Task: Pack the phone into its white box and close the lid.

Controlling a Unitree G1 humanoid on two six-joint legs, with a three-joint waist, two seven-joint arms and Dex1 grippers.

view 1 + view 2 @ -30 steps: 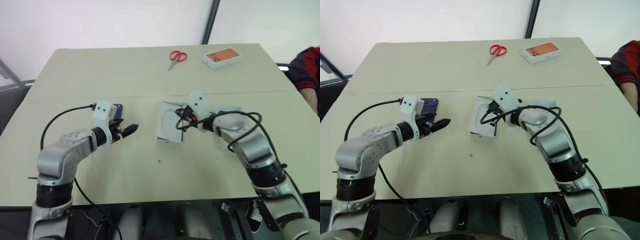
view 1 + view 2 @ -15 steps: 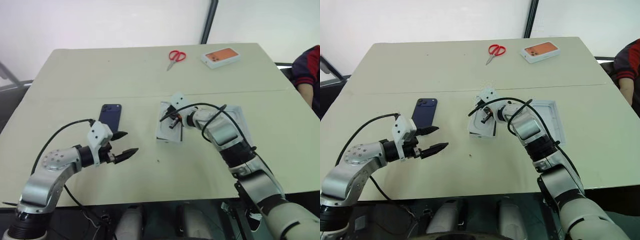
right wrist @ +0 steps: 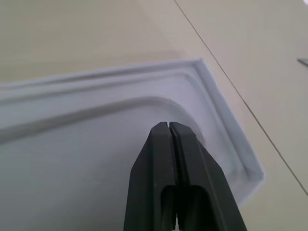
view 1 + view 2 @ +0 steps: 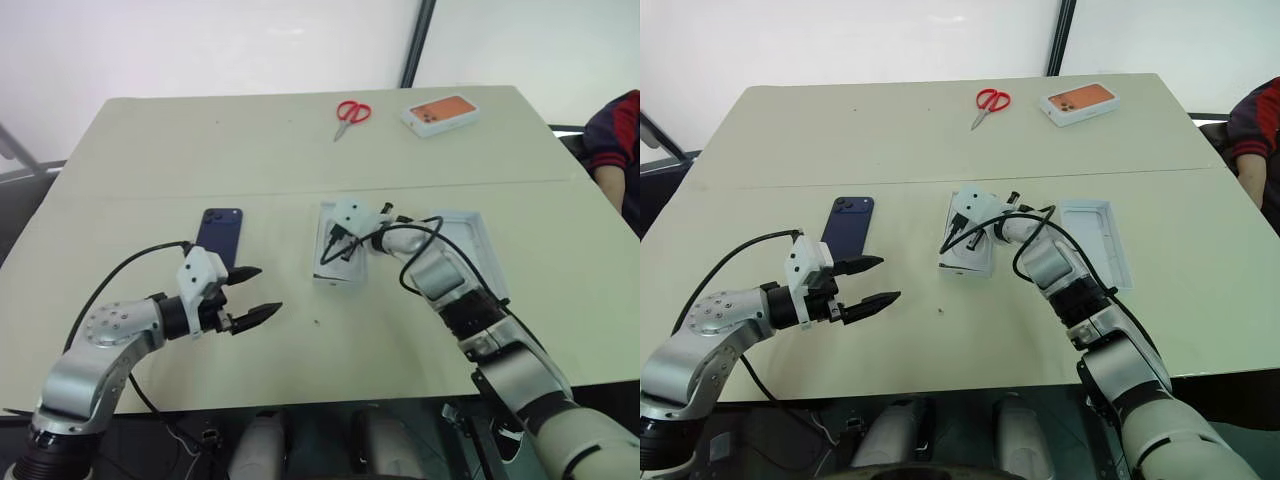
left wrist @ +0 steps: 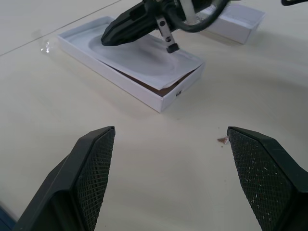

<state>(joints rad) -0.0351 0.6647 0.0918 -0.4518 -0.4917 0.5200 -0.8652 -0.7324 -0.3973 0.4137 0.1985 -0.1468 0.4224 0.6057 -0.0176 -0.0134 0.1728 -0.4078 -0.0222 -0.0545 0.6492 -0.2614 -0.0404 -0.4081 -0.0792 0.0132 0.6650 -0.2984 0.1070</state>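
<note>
Phone: I see the phone (image 4: 848, 224) lying flat on the desk (image 4: 890, 130), back up, left of the desk's middle, well clear of the near edge.
White box: the white box (image 5: 166, 98) sits at mid-desk, right of the phone; a flat white insert (image 5: 139, 55) with an oblong recess lies in it, one end lifted so the brown floor shows at the near corner.
Lid: the lid (image 4: 1095, 240) lies inner face up, just right of the box.
Right gripper: my right gripper (image 3: 168, 132) has its fingers clenched together, tips over the insert's recess.
Left gripper: my left gripper (image 4: 872, 282) hovers near the desk's near edge below the phone, fingers (image 5: 94, 168) spread, grasping nothing.
Far edge: red scissors (image 4: 990, 101) and an orange-faced white box (image 4: 1080, 103).
</note>
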